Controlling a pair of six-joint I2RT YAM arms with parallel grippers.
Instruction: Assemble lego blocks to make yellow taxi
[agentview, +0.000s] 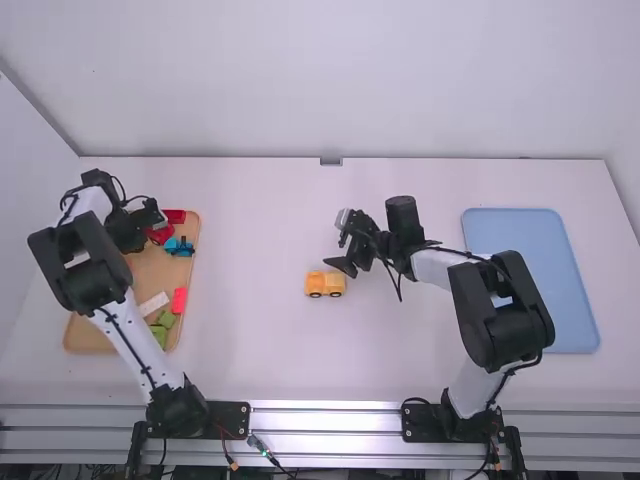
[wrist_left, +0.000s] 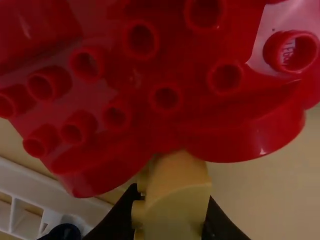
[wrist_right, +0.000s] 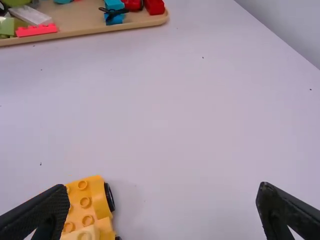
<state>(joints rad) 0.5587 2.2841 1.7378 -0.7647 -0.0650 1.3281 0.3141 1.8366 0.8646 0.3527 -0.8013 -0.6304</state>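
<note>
Midway between the side edges of the surface (agentview: 260, 345), the yellow taxi (agentview: 325, 284) could be nudged if the right tool (wrist_right: 164, 189), fingers apart, descends off-centre; by the far edge of the tray (agentview: 150, 272), crowding red bricks (wrist_left: 195, 95) might twist the yellow block (wrist_left: 175, 220) from the left tool (wrist_left: 172, 192) clamping it. The taxi looks studded, black-wheeled

- High view: bright, v. even light; wall (agentview: 330, 80) pale at 12 o'clock, glare on metal rail (agentview: 325, 422) approx. 6 o'clock
- L wrist: dimmer — small glints on red block (wrist_left: 240, 135)
- R wrist: bright, faint soft shadow beside yellow vehicle (wrist_right: 86, 202)
</note>
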